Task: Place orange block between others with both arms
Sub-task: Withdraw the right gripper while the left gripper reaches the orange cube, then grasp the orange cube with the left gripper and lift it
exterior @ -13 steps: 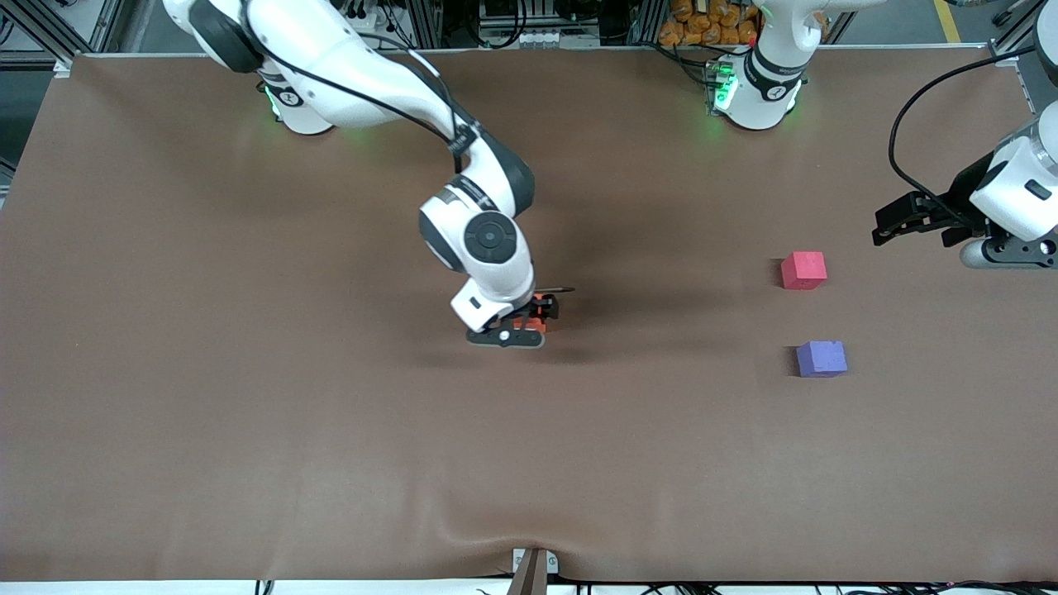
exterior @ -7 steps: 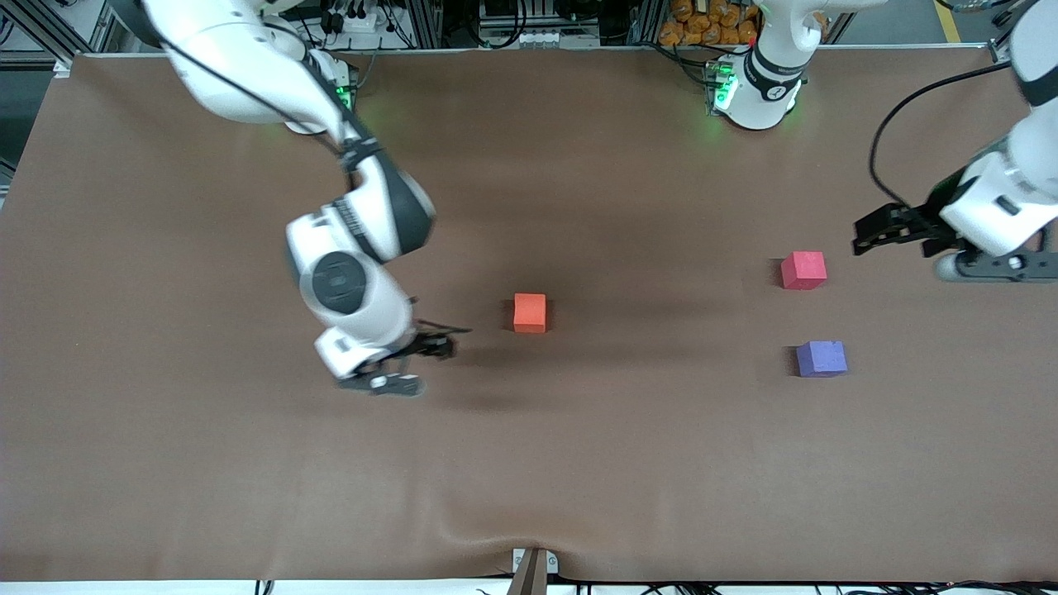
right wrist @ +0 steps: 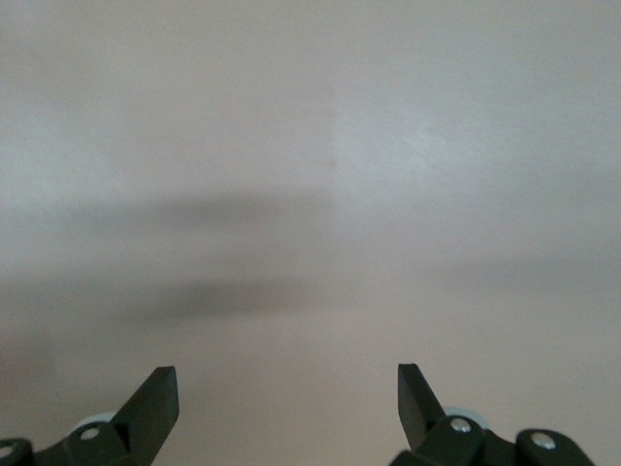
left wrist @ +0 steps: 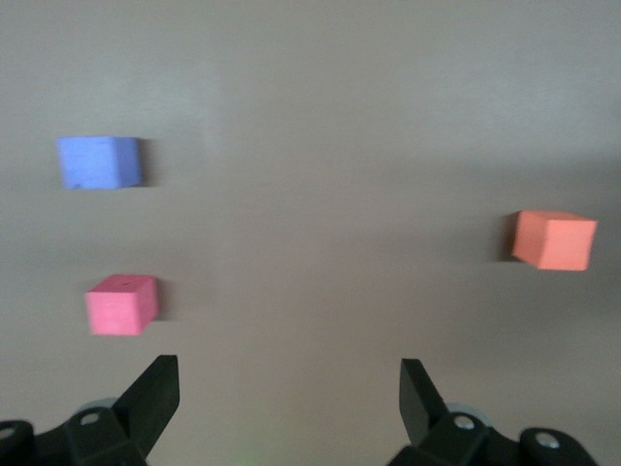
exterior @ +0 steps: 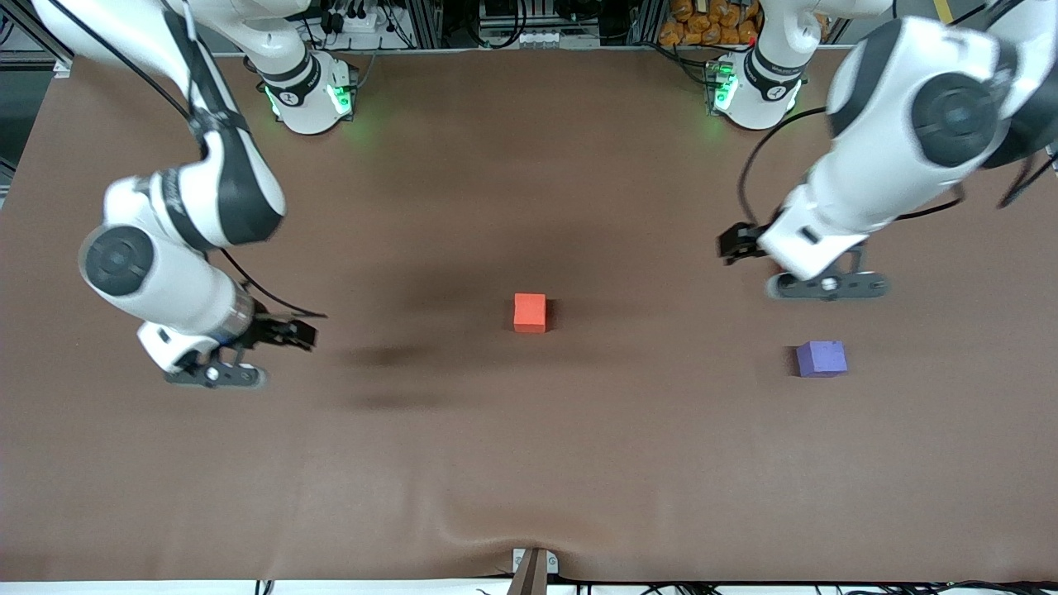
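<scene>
Front view showed the orange block [exterior: 530,312] resting alone on the brown counter [exterior: 529,463], roughly midway between the two arms' ends, with nothing touching it. Taking the orange block as the landmark: the purple block [exterior: 822,359] sat well apart from it toward the left arm's end of the counter and slightly nearer the front camera. The pinkish-red block [left wrist: 121,304] was hidden in the front view under the left arm's wrist, but the left wrist view showed it lying on the counter beside the purple block [left wrist: 99,162], with open counter between the two, and the orange block [left wrist: 554,240] well apart from both. Nothing lay between the orange block and the other two.

The left pincer [exterior: 748,245] hung over the counter above the pinkish-red block, toward the left arm's end from the orange block; its fingers [left wrist: 153,392] were spread wide and held nothing. The right pincer [exterior: 285,333] hung over bare counter, well apart from the orange block toward the right arm's end; its fingers [right wrist: 155,400] were likewise spread wide and empty, with only counter and shadow under them.
</scene>
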`<state>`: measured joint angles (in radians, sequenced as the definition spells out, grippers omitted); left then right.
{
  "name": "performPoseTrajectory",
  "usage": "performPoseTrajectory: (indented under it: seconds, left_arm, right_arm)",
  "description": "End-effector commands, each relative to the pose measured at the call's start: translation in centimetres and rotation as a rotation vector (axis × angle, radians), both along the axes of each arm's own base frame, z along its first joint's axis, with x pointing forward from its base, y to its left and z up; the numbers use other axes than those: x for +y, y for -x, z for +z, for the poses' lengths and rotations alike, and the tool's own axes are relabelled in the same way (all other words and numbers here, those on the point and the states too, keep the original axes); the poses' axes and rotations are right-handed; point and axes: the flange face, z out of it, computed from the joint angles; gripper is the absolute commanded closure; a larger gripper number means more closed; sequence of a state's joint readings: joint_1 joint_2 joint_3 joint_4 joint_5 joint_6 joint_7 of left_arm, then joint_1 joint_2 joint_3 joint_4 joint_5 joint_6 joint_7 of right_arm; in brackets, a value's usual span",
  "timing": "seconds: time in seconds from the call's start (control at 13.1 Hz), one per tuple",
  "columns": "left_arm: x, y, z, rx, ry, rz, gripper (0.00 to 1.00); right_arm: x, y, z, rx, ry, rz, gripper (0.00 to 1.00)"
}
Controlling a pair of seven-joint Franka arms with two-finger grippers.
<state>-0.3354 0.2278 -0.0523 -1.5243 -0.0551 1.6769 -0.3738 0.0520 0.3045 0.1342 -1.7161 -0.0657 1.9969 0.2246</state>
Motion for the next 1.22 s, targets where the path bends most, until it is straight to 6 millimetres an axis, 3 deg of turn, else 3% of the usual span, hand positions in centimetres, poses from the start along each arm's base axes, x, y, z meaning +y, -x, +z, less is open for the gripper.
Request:
performPoseTrajectory:
  seconds: [0.0, 0.15, 0.31, 0.61, 0.84, 0.92, 1.07, 1.14]
  left_arm:
    - [-4.8, -1.0, -2.0, -0.018, 0.035, 0.040, 0.00]
    - [-7.8, -1.1, -4.0, -0.035, 0.050, 0.050, 0.00]
    - [-12.0, -0.4, -6.4, -0.031, 0.042, 0.078, 0.00]
    - [-18.4, 0.6, -10.0, -0.020, 0.031, 0.118, 0.00]
    - [-21.6, 1.1, -14.4, -0.040, 0.042, 0.141, 0.00]
    - [-23.3, 1.8, -16.0, -0.046, 0.035, 0.115, 0.00]
    - [-25.8, 2.7, -18.3, -0.068, 0.021, 0.084, 0.00]
    - [-27.4, 3.6, -19.8, -0.079, 0.027, 0.083, 0.00]
  right_arm:
    - [-4.3, 4.0, 2.0, 0.005, 0.017, 0.058, 0.00]
    - [-8.0, 4.5, 3.3, 0.046, -0.028, 0.062, 0.00]
    - [-11.6, 5.3, 4.6, 0.066, -0.066, 0.051, 0.00]
    - [-13.6, 6.9, 9.6, 0.108, -0.065, 0.030, 0.00]
    - [-15.2, 7.6, 13.0, 0.089, -0.062, 0.025, 0.00]
    - [-15.4, 7.8, 14.7, 0.083, -0.061, 0.038, 0.00]
    - [-14.7, 8.3, 21.5, 0.048, -0.048, 0.072, 0.00]
    - [-14.8, 8.6, 23.5, 0.034, -0.048, 0.070, 0.00]
